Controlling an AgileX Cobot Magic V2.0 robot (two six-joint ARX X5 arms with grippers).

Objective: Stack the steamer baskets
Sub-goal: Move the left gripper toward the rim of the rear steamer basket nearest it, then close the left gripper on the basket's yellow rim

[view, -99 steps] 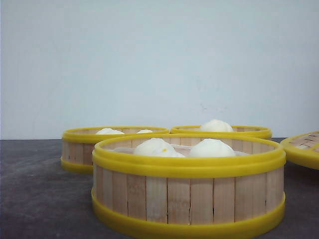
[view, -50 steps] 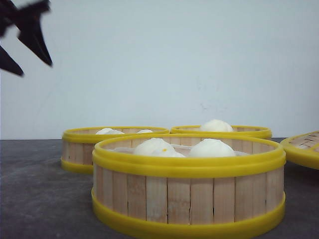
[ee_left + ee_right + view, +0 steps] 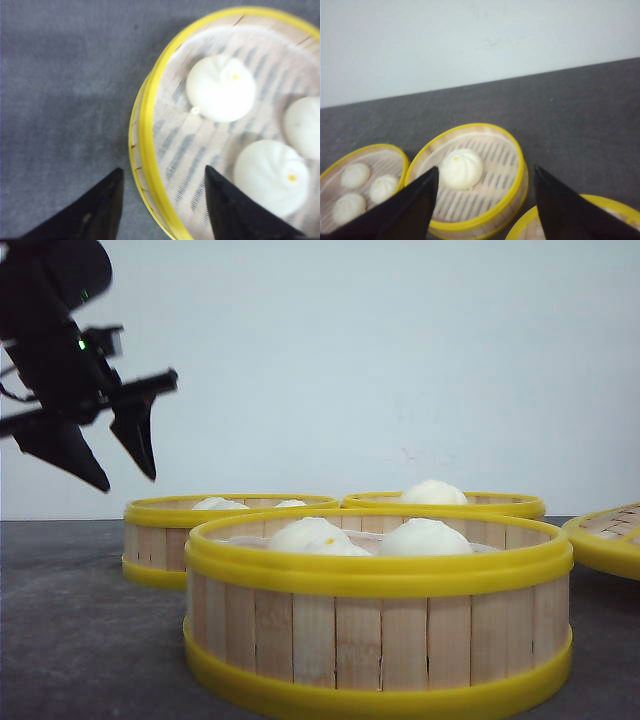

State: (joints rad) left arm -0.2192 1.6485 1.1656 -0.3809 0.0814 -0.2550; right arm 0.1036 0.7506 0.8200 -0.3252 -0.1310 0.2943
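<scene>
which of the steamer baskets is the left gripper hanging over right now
The back-left basket, holding three buns. The left gripper hangs open above its left rim; the front basket and back-right basket lie farther right.

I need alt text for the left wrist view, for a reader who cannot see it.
The open left gripper hovers over the yellow rim of a steamer basket, one jaw over the grey table, the other over the basket's inside. Three white buns lie on its slatted floor.
</scene>
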